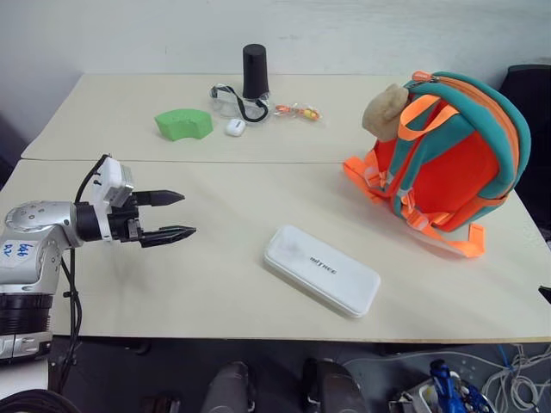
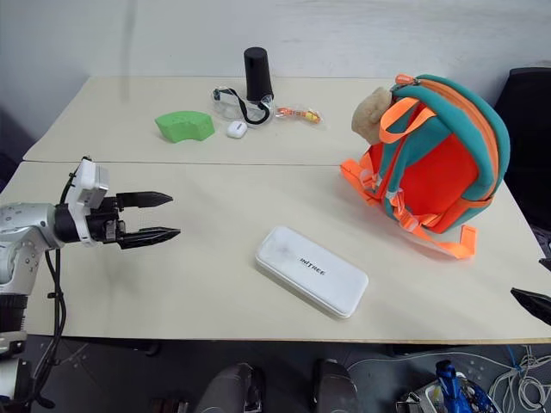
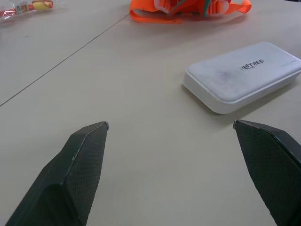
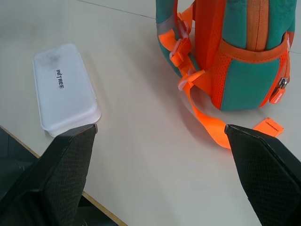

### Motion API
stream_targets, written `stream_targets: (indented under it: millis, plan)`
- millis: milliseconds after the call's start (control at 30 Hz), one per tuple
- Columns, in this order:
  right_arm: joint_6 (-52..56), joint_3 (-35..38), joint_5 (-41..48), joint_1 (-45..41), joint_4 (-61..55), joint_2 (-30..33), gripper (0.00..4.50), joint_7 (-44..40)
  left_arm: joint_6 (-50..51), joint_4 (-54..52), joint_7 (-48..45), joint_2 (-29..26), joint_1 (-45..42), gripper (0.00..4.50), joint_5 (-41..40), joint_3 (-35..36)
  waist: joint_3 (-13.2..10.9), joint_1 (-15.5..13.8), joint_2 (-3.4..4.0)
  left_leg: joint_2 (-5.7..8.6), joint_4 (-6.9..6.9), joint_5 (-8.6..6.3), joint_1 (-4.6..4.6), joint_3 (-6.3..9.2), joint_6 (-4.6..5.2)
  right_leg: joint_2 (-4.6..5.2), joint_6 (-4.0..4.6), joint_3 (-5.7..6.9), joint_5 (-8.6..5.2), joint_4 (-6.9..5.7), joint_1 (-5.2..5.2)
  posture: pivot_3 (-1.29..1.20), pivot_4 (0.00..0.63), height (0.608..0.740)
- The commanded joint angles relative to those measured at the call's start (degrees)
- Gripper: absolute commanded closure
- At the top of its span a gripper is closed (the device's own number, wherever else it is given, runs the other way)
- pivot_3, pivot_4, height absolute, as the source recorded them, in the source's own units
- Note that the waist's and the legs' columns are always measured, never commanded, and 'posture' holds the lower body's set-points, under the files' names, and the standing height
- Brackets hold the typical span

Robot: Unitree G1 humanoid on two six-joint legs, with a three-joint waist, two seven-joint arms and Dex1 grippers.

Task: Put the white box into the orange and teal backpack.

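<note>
free room: bare table (image 1: 215, 284) between left gripper (image 1: 176, 215) and white box (image 1: 321, 269), nothing between | box to backpack (image 1: 448, 163): loose orange straps (image 1: 448, 237) trail on the tabletop | far side: sponge (image 1: 183, 123) apart, goggles (image 1: 232, 101) against black cylinder (image 1: 255, 70)

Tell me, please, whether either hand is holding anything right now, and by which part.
Nothing is held. The left hand is open above the table, apart from the white box. The right hand is open too, with nothing between its fingers.
</note>
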State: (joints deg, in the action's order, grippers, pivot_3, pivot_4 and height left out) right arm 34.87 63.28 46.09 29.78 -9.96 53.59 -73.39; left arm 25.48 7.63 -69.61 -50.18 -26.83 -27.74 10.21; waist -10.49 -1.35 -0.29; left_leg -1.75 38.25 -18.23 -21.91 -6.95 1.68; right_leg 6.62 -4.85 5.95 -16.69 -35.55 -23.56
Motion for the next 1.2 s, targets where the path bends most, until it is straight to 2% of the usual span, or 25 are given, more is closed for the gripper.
stream_targets:
  millis: [33, 133, 567, 800, 833, 867, 933, 1200]
  plan:
    - [-1.4, 0.3, -0.5, 0.1, -0.8, -0.9, 0.06, -0.2, -1.1, -0.4, 0.5, -0.1, -0.7, 0.01, 0.7, 0.0, 0.0, 0.0, 0.00, 0.00, 0.00, 0.00, 0.00, 0.00, 0.00, 0.00, 0.00, 0.00, 0.00, 0.00, 0.00, 0.00, 0.150, 0.740]
    - [-1.9, -0.1, -1.0, 0.3, -1.0, -1.5, 0.06, -0.3, -1.4, -0.6, 1.8, -0.4, -0.1, 0.01, 2.8, -1.1, 0.0, 0.0, 0.00, 0.01, 0.00, 0.00, 0.00, 0.00, 0.00, 0.00, 0.00, 0.00, 0.00, 0.00, 0.00, 0.00, 0.150, 0.740]
    - [-2.5, -1.7, -3.3, -0.8, -1.3, -1.1, 0.06, 1.1, 1.7, -0.9, 2.4, 0.1, -3.4, 0.01, 1.8, -2.1, 0.0, 0.0, 0.00, 0.02, 0.00, 0.01, 0.01, -0.01, -0.01, -0.01, -0.01, 0.00, 0.00, -0.03, 0.00, 0.00, 0.150, 0.740]
    - [-1.5, -3.1, -2.3, -1.1, -5.5, -1.5, 0.06, 1.5, 3.7, -2.8, 1.9, 1.0, -3.6, 0.01, 0.6, -2.5, 0.0, 0.0, 0.00, 0.01, 0.01, 0.02, 0.02, -0.02, -0.03, -0.06, -0.01, 0.00, 0.00, -0.06, 0.00, 0.00, 0.150, 0.740]
    - [-1.2, -3.5, -2.0, -1.2, -6.3, -1.4, 0.43, 1.5, 3.7, -3.0, 1.3, 1.3, -3.7, 0.41, 0.6, -3.0, 0.0, 0.0, 0.00, 0.01, 0.01, 0.02, 0.02, -0.02, -0.03, -0.06, -0.01, 0.00, 0.00, -0.06, 0.00, 0.00, 0.150, 0.740]
    - [-0.9, -4.1, -1.6, -1.3, -7.5, -1.4, 0.62, 1.4, 3.5, -3.0, 0.6, 1.7, -4.0, 0.57, 0.7, -3.8, 0.0, 0.0, 0.00, 0.02, 0.01, 0.02, 0.02, -0.02, -0.03, -0.06, -0.01, 0.00, 0.00, -0.06, 0.01, 0.00, 0.150, 0.740]
    - [-0.5, -5.5, -0.8, -1.5, -10.1, -1.4, 1.25, 1.5, 2.6, -2.4, -0.1, 2.7, -5.1, 1.17, 1.7, -5.7, 0.0, 0.0, 0.00, 0.02, 0.02, 0.02, 0.03, -0.03, -0.03, -0.06, -0.01, 0.00, 0.00, -0.07, 0.01, 0.00, 0.150, 0.740]
    - [-3.5, -18.3, -4.3, 0.1, -22.2, -2.3, 3.85, 2.0, -8.2, 6.1, -5.1, 8.7, -11.4, 3.59, 10.0, -16.8, 0.0, -0.2, -0.03, 0.10, 0.07, 0.05, 0.02, -0.04, -0.02, -0.26, -0.02, 0.03, 0.01, -0.09, 0.02, 0.00, 0.150, 0.740]
